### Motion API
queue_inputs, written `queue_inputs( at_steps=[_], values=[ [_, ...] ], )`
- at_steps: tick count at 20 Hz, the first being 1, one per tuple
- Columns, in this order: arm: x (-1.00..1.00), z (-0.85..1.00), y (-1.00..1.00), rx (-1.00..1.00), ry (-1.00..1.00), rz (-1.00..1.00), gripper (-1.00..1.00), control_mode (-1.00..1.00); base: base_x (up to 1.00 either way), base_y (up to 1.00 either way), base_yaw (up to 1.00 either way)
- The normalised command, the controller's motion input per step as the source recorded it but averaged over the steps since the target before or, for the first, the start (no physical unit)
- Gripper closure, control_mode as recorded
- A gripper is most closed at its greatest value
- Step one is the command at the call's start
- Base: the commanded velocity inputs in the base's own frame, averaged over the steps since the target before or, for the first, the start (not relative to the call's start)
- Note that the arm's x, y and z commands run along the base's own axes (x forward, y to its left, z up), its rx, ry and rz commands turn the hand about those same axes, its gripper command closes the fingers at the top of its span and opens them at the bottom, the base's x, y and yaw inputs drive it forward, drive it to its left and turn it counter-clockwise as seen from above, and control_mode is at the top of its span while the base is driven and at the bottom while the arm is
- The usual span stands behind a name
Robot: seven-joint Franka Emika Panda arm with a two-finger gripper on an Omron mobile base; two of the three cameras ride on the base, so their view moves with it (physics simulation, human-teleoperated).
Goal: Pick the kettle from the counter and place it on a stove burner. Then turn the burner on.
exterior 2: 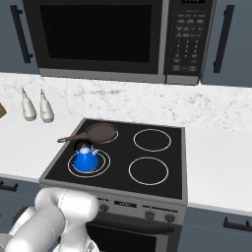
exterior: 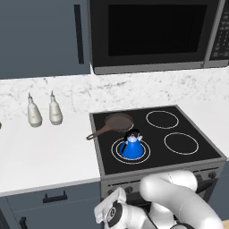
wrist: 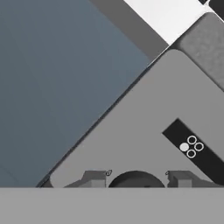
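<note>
Fingers point(wrist: 94, 178) of the gripper point(wrist: 136, 180) stand apart at the bottom of the hand view, clamped on nothing, facing the grey stove front and a dark knob point(wrist: 136, 179). Lower centre of the left base view, the kettle point(exterior: 132, 145) sits upright on the stove burner point(exterior: 117, 152).

glossy blue kettle point(exterior: 132, 148), black glass cooktop point(exterior: 203, 150), matt white counter point(exterior: 40, 154), marbled backsplash point(exterior: 71, 91), dk matt pan point(exterior: 117, 123)

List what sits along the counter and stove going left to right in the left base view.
Left bottle → right bottle → frying pan → kettle on the large burner → the two right-hand burners.
</note>
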Motion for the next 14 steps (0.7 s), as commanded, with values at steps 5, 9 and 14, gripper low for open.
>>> queue_inputs(
  at_steps=[5,9,14],
  values=[
    [0.00,0.00,0.09,-0.44,0.09,0.29,1.00,-1.00,0.00,0.00,0.00],
    [0.00,0.00,0.14,-0.51,0.13,0.27,1.00,-1.00,0.00,0.00,0.00],
    [0.02,0.00,0.14,-0.56,0.16,0.27,1.00,-1.00,0.00,0.00,0.00]
  ],
)
